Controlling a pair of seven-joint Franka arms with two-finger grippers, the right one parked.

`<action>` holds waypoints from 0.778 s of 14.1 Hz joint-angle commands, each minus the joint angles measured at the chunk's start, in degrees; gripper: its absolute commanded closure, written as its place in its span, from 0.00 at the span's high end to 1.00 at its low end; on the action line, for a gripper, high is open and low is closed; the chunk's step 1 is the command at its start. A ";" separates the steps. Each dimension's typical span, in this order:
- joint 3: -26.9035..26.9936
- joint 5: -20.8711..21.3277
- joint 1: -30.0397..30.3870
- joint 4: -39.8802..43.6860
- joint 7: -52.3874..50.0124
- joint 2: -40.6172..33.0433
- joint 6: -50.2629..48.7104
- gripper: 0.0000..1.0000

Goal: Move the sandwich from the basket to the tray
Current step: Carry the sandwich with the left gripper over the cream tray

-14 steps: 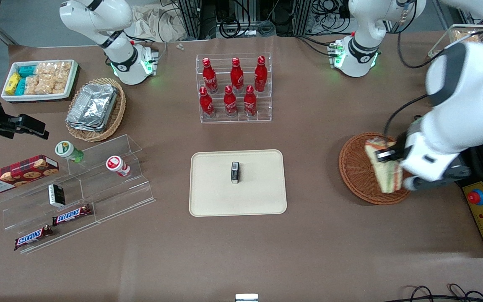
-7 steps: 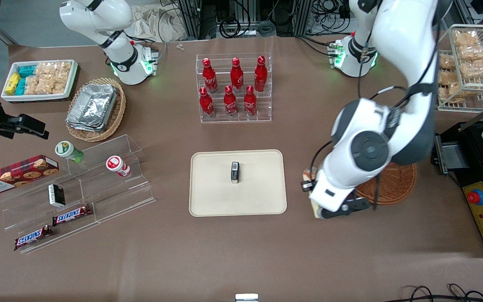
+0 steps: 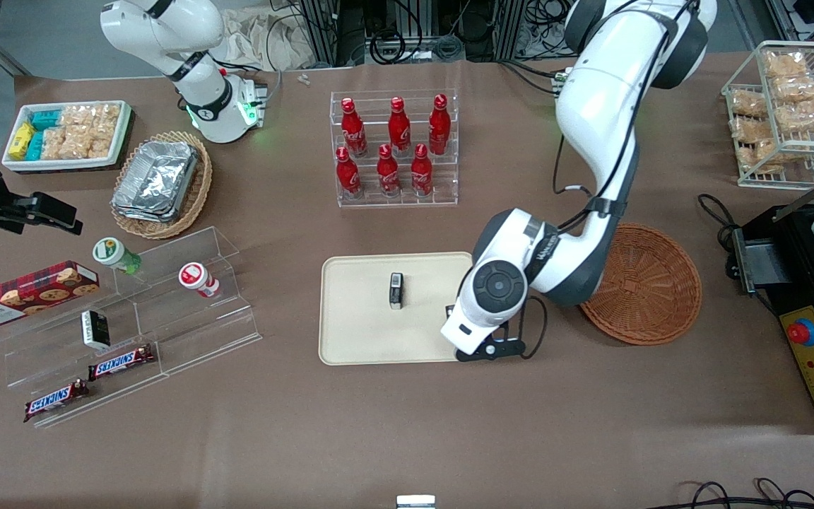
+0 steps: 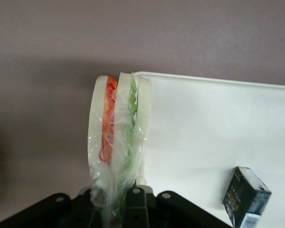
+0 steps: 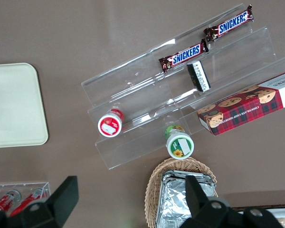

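- Tray (image 3: 357, 332): flat beige rectangle near the middle of the desk, closer to the front edge than the rack of red bottles (image 3: 394, 148). A small dark box (image 3: 396, 290) stands on its central area.
- Gripper (image 4: 118, 209): the working arm's wrist hangs over the tray's corner nearest the basket and the front edge. In the wrist view the dark fingers are clamped on the wrapped base of the sandwich.
- Sandwich (image 4: 118, 128): held off the surface, edge-on to the wrist camera, showing pale bread with red-orange and green layers under clear film. It sits over the tray's rim, partly above beige tray and partly above brown desk (image 3: 407, 438). From the front it is hidden under the wrist, so its height above the tray cannot be judged.
- Basket (image 3: 651, 283): round reddish-brown wicker bowl toward the working arm's end of the desk, beside the tray and apart from it; its visible part holds nothing, though the arm's elbow overlaps one edge.
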 commanded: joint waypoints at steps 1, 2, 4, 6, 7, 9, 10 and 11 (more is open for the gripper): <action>0.65 0.49 -1.86 -0.94 -0.04 2.13 5.04 0.11; 0.73 0.49 -2.39 -2.52 -0.04 2.13 6.89 0.12; 0.74 0.75 -4.14 -3.06 -0.22 2.40 8.23 0.16; 0.74 0.75 -4.32 -3.33 -0.30 2.40 7.62 0.22; 0.74 0.75 -4.50 -3.94 -0.39 2.14 7.53 0.28; 0.82 0.84 -5.11 -4.38 -0.48 2.22 7.44 0.67; 0.82 0.75 -5.11 -4.38 -0.83 2.13 7.35 1.00; 0.91 0.66 -5.11 -4.38 -1.18 1.78 7.00 1.00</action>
